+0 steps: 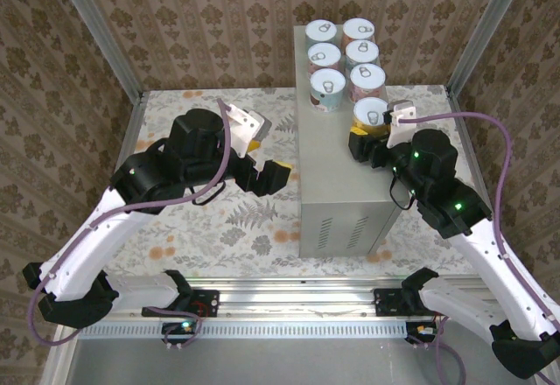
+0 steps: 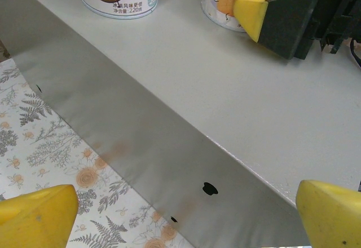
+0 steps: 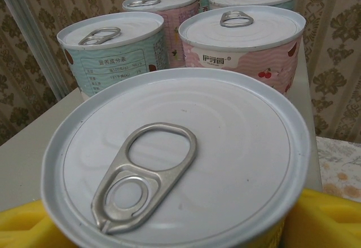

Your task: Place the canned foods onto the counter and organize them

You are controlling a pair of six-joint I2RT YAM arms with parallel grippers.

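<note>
The right jaws grip the yellow can (image 1: 371, 112) on the counter (image 1: 337, 184), right of centre in the overhead view, just below the other cans (image 1: 325, 56) in their two columns. It is best squared under the right column, then released cleanly. The left jaws gape wide, empty, left of the counter.

The left arm is bent rightward, and the left gripper (image 2: 186, 220) is held with jaws spread wide. The right arm is stretched farward, and the right gripper (image 1: 372, 133) is clamped around a yellow tin (image 3: 180, 146).
</note>
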